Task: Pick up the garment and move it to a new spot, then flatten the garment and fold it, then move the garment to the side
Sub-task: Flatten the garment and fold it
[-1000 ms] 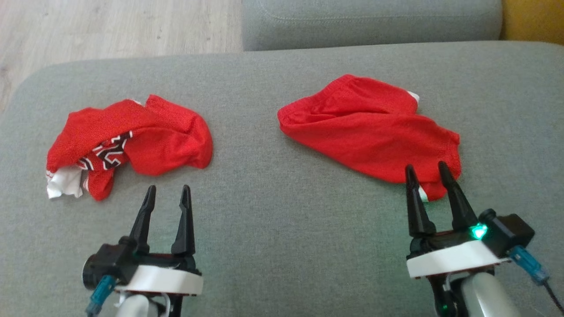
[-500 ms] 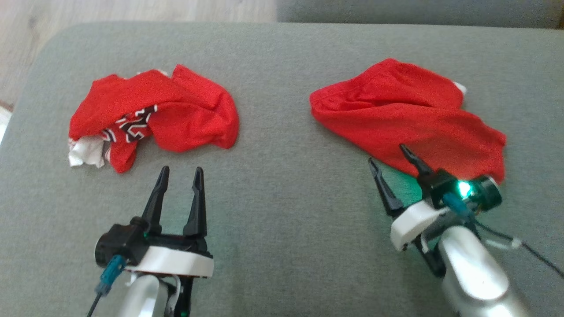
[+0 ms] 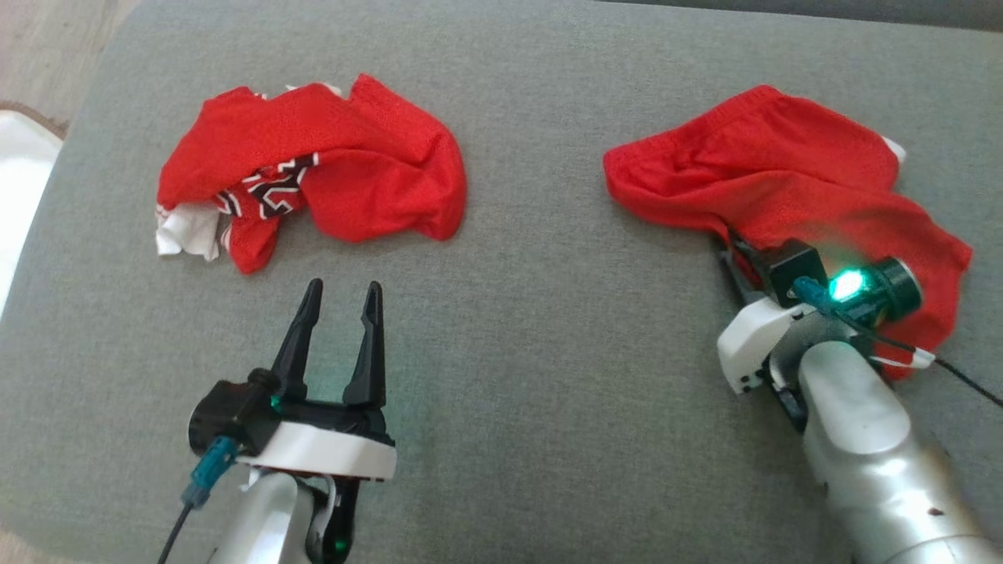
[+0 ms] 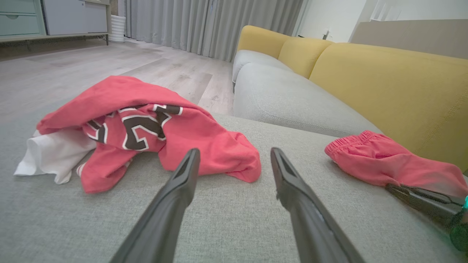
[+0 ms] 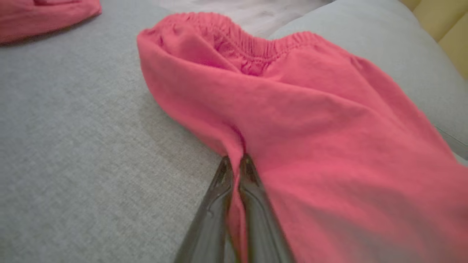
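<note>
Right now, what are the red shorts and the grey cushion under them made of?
The red shorts: soft knit cloth, probably jersey or polyester, matte; it wrinkles, and the waistband is gathered like elastic.
The grey cushion: woven upholstery fabric, matte, with a fine speckled weave; the filling is hidden.
</note>
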{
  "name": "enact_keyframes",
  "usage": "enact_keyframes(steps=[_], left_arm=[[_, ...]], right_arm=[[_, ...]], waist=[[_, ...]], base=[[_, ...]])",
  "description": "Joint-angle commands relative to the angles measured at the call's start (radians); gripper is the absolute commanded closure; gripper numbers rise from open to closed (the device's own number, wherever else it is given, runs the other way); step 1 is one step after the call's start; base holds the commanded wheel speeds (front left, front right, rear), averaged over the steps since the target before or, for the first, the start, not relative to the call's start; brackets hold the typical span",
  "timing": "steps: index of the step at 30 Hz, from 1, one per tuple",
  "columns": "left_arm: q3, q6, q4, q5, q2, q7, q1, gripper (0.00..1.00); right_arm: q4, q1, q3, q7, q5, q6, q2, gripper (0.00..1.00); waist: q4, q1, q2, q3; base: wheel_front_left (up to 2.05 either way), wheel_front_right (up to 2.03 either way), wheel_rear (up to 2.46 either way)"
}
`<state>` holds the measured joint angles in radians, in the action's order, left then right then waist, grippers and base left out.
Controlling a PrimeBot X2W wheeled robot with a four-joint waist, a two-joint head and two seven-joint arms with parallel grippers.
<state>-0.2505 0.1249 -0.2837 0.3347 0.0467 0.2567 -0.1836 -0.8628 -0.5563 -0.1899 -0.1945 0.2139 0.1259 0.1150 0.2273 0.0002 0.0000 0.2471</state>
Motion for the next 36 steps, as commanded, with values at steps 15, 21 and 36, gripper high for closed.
enact_keyframes(steps=[15, 21, 36], left_arm=[[0.07, 0.006, 0.017, -0.012, 0.004, 0.005, 0.004, 0.0], [0.057, 0.006, 0.021, -0.012, 0.004, 0.005, 0.004, 0.0], [0.041, 0.006, -0.007, -0.008, 0.004, 0.005, -0.002, 0.0]], right_arm=[[0.395, 0.099, -0.374, -0.026, -0.676, 0.005, -0.044, 1.0], [0.462, 0.137, -0.302, 0.13, -0.959, 0.005, 0.023, 1.0], [0.123, -0.024, -0.279, 0.074, -0.777, 0.005, 0.07, 0.0]], waist=[[-0.128, -0.0002, 0.0, -0.101], [-0.124, -0.0002, 0.0, -0.091], [-0.088, -0.0002, 0.0, -0.064]], base=[[0.0, 0.0, 0.0], [0.0, 0.0, 0.0], [0.0, 0.0, 0.0]])
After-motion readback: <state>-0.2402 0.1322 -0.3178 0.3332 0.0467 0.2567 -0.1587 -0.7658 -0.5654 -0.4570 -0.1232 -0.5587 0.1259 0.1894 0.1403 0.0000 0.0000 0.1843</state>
